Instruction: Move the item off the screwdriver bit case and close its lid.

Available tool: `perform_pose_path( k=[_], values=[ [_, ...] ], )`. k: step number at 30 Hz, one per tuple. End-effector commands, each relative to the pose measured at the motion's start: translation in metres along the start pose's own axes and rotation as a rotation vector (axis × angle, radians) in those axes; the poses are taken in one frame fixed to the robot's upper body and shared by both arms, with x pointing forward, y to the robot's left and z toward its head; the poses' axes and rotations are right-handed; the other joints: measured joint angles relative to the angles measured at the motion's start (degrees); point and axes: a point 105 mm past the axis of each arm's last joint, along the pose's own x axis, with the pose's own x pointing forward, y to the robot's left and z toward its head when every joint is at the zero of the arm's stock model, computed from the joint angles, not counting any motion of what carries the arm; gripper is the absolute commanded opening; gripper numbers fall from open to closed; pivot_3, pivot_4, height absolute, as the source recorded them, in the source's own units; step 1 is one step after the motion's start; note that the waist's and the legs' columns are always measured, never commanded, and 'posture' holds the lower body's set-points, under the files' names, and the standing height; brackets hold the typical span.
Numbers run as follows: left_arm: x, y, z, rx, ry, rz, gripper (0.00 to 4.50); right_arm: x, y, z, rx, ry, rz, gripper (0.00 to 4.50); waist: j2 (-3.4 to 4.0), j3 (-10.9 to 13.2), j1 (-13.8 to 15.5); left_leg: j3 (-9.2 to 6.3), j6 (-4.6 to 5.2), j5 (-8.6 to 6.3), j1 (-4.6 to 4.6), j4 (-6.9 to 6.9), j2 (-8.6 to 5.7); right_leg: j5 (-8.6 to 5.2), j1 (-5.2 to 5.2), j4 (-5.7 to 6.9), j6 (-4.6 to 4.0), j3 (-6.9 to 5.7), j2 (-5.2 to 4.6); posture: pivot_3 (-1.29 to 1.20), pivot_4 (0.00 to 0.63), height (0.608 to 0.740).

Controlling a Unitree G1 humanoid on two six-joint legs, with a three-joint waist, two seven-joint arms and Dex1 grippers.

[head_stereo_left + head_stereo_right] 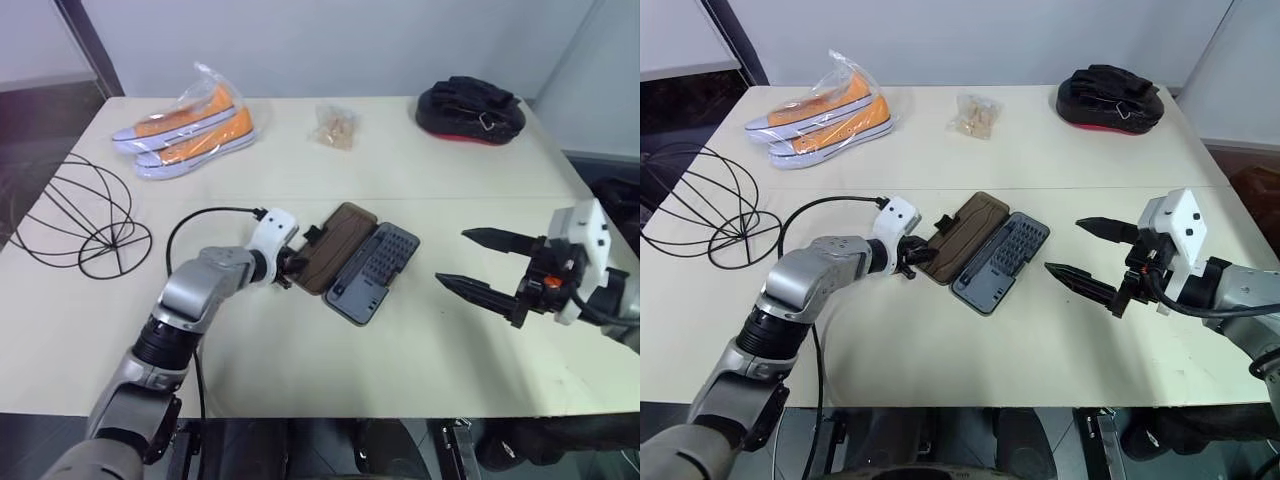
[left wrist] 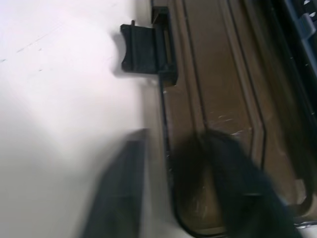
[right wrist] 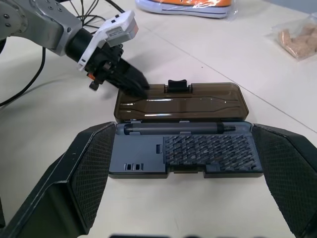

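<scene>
The item (image 1: 75, 215), a black wire globe, rests on the table at the far left, well apart from the screwdriver bit case (image 1: 375, 272). The case lies open mid-table, its dark grey tray holding rows of bits and a slim driver. The smoky-brown lid (image 1: 335, 248) lies flat beside the tray on its left. My left gripper (image 1: 297, 262) is at the lid's near left corner, one finger over the lid and one on the table side, closing on its rim (image 2: 171, 144) but not yet pinching it. My right gripper (image 1: 452, 257) hovers open to the right of the case, holding nothing.
Bagged orange sneakers (image 1: 185, 125), a small snack bag (image 1: 335, 125) and a black-and-red pouch (image 1: 470, 108) lie along the far side of the table (image 1: 300, 350). A black cable (image 1: 200, 225) loops from my left wrist over the table.
</scene>
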Motion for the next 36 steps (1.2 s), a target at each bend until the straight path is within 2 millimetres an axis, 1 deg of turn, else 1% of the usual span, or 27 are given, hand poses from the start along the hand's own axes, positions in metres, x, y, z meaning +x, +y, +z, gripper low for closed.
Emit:
perform_pose_path(
  k=[1,4,7,9,11,14,17,19,22,25,30,33,36],
  values=[
    [0.001,0.008,-0.008,-0.019,0.03,0.035,0.05,-0.002,0.0,0.008,-0.038,-0.021,-0.002,4.5,0.0,-0.01,0.01,0.0,0.0,0.0,0.02,0.0,0.0,0.0,0.02,0.0,0.0,0.0,0.0,0.0,0.15,0.74],
    [0.003,0.012,-0.01,0.008,0.048,0.048,0.05,-0.004,0.0,0.008,-0.039,-0.02,-0.008,4.5,0.0,-0.02,0.03,0.0,0.0,0.0,0.02,0.01,0.0,0.0,0.03,0.01,0.0,0.0,0.0,0.0,0.15,0.74],
    [0.006,0.019,-0.012,0.098,0.064,0.058,0.05,-0.005,0.0,0.007,-0.039,-0.017,-0.014,4.5,0.0,-0.04,0.13,0.0,-0.01,0.0,0.11,0.03,-0.01,0.0,0.13,0.01,0.0,0.0,0.0,0.0,0.15,0.74],
    [0.008,0.022,-0.008,0.126,0.047,0.035,0.05,-0.006,0.001,0.007,-0.04,-0.016,-0.014,4.5,0.01,-0.05,0.13,0.0,-0.02,0.01,0.21,0.04,-0.02,0.0,0.24,0.01,0.0,0.0,0.0,0.0,0.15,0.74],
    [0.011,0.024,0.001,0.199,0.008,-0.019,0.05,-0.007,0.003,0.006,-0.042,-0.006,-0.005,4.5,0.01,-0.05,0.22,0.01,-0.03,0.03,0.31,0.06,-0.02,0.0,0.34,0.01,-0.01,0.0,0.0,0.0,0.15,0.74],
    [0.013,0.022,0.013,0.364,-0.051,-0.156,0.05,-0.01,0.01,0.006,-0.048,0.011,0.028,4.5,0.01,-0.05,0.26,0.02,0.01,0.14,0.35,0.07,-0.03,-0.02,0.39,-0.01,-0.05,0.01,0.01,0.0,0.15,0.74],
    [0.011,0.019,0.013,0.545,-0.047,-0.317,0.05,-0.014,0.014,0.005,-0.041,0.027,0.056,4.5,0.0,-0.05,0.17,0.03,0.01,0.15,0.28,0.07,-0.02,-0.02,0.33,-0.02,-0.05,0.02,0.01,0.0,0.15,0.74],
    [0.01,0.023,0.014,0.636,-0.028,-0.388,0.05,-0.016,0.015,0.004,-0.041,0.039,0.063,4.5,0.0,-0.04,0.16,0.03,0.01,0.15,0.13,0.06,-0.02,-0.01,0.18,-0.03,-0.04,0.01,0.0,0.0,0.15,0.74],
    [0.004,0.017,0.018,0.73,-0.035,-0.555,0.05,-0.019,0.018,0.004,-0.037,0.046,0.07,4.5,-0.01,-0.04,0.15,0.04,0.03,0.14,-0.03,0.06,-0.03,0.01,0.02,-0.02,-0.01,0.01,-0.01,0.0,0.15,0.74],
    [0.003,0.011,0.023,0.802,-0.051,-0.651,0.05,-0.021,0.024,0.002,-0.023,0.06,0.094,4.5,-0.02,-0.04,0.24,0.05,0.18,0.05,-0.08,0.05,-0.04,0.0,-0.02,-0.05,0.01,0.0,-0.01,0.0,0.15,0.74],
    [0.011,0.01,0.02,0.894,-0.026,-0.656,0.05,-0.023,0.036,-0.003,-0.017,0.098,0.147,4.5,-0.1,0.01,0.81,0.06,0.26,0.0,-0.14,0.06,-0.05,0.01,-0.04,-0.1,0.05,0.0,-0.01,0.0,0.15,0.74],
    [0.013,0.013,0.02,0.889,-0.025,-0.635,0.05,-0.024,0.042,-0.003,-0.01,0.099,0.188,4.5,-0.11,0.02,0.87,0.08,0.26,0.0,-0.12,0.09,-0.05,0.04,-0.02,-0.09,0.11,0.01,0.01,0.0,0.15,0.74],
    [0.012,0.019,0.018,0.849,-0.031,-0.612,0.05,-0.025,0.044,-0.003,-0.016,0.109,0.226,4.5,-0.13,0.03,0.86,0.08,0.26,0.0,-0.1,0.1,-0.04,0.05,-0.01,-0.07,0.14,0.01,0.02,0.0,0.15,0.74]
  ],
)
